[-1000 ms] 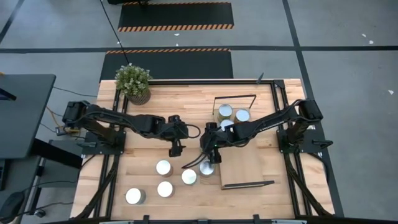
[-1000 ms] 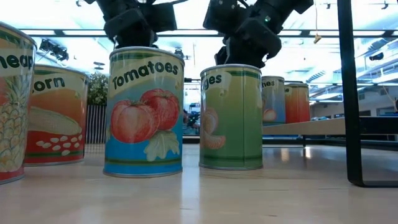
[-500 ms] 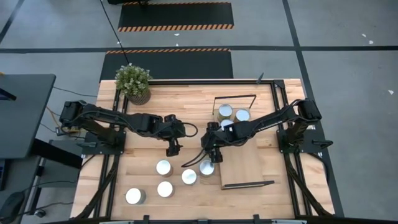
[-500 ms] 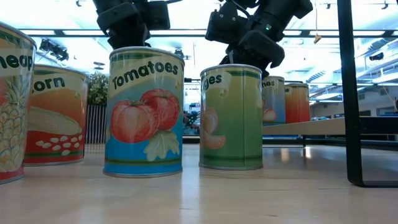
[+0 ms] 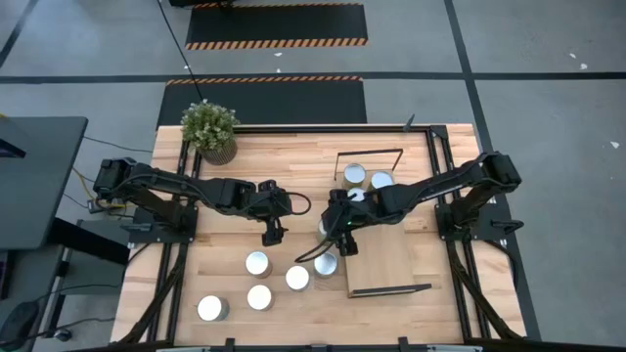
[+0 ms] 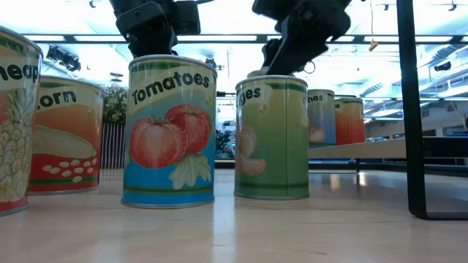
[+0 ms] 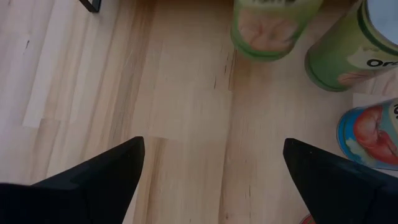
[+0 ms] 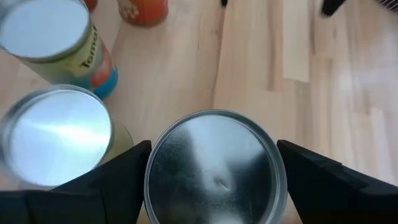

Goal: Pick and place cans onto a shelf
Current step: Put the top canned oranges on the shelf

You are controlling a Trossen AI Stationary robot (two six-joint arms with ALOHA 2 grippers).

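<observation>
so the right gripper (image 5: 341,238) is lifting a green can (image 8: 214,167) beside the shelf (image 5: 383,262), fingers closed on either side of it, while the left gripper (image 5: 271,233) is hanging open nearby

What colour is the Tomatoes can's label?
Blue with red tomatoes and a green band on the Tomatoes can; clearest in the low view.

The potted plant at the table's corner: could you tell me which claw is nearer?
Left. The left claw sits mid-table nearer the potted plant; the right claw lies further off.
</observation>
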